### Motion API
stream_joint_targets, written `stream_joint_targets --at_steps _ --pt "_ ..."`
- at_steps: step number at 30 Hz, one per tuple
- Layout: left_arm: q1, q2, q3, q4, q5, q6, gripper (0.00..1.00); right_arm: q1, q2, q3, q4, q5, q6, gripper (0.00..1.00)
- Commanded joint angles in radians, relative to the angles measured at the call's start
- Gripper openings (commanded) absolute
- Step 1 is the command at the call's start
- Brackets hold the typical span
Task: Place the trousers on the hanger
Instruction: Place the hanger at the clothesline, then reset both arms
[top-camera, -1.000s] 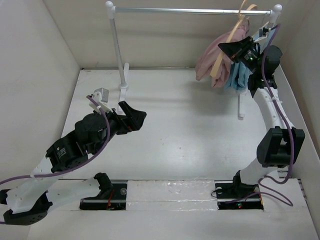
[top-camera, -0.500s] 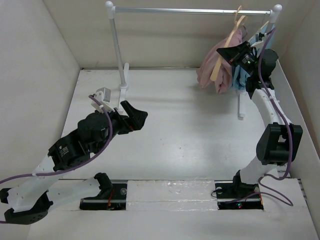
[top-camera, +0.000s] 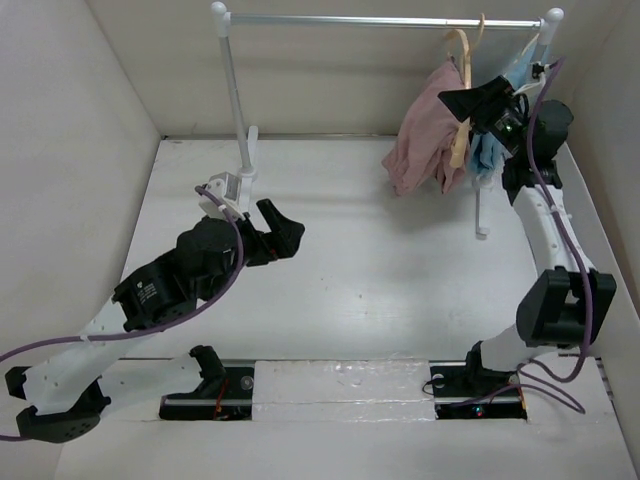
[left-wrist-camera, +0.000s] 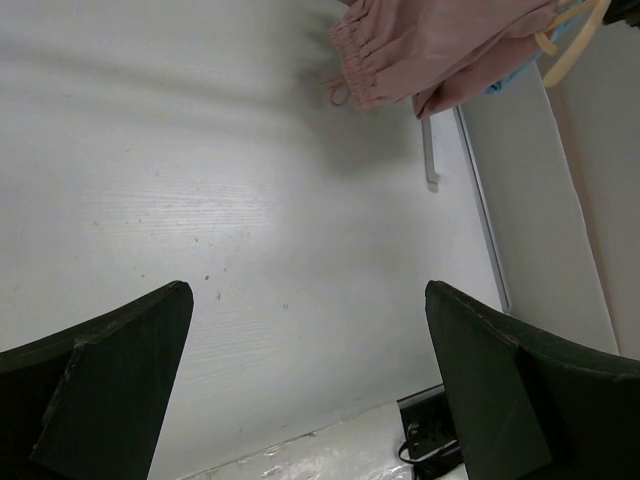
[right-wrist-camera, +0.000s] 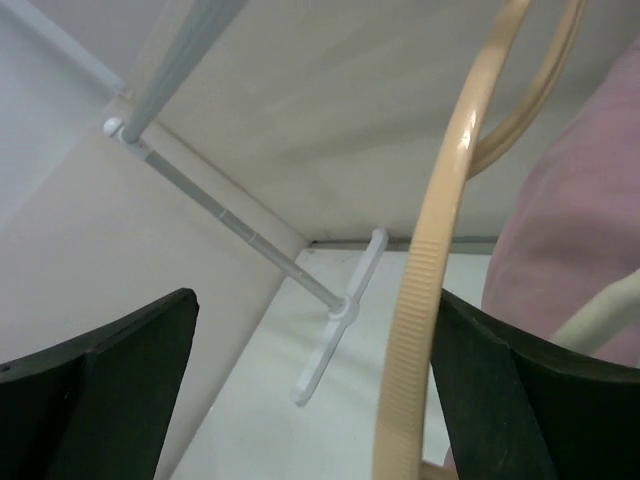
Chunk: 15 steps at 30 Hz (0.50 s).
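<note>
Our right claw (top-camera: 460, 105) was wide open and held nothing, with the wooden hanger (right-wrist-camera: 437, 260) passing between its fingers. Our left claw (left-wrist-camera: 310, 380) was open too, well apart from the clothes. The pink trousers (top-camera: 425, 130) hung over the hanger, whose hook seemed to sit on the rail (top-camera: 380, 20), so we think the job was nearly done and only backing away was left. The trousers hung long-way up and down, with their loose ends pointing at the table (top-camera: 380, 270).
</note>
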Motion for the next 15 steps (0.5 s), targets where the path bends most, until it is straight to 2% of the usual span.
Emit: stream_joint_targets --at_steps 1,3,9,15 --pt "0.002 0.019 0.038 0.042 -0.024 0.007 0.99 -0.015 -0.146 0.01 -0.109 0.091 -0.161 1.0" --pt "0.002 0.037 0.047 0.046 -0.026 0.017 0.99 -0.025 -0.235 0.015 -0.258 0.189 -0.261 1.0" --pt "0.011 0.089 0.095 0.057 -0.023 0.05 0.99 -0.045 -0.435 -0.016 -0.522 0.41 -0.458 1.0" --pt "0.04 0.111 0.104 0.115 0.014 0.095 0.99 -0.108 -0.553 -0.134 -0.665 0.398 -0.582 1.0"
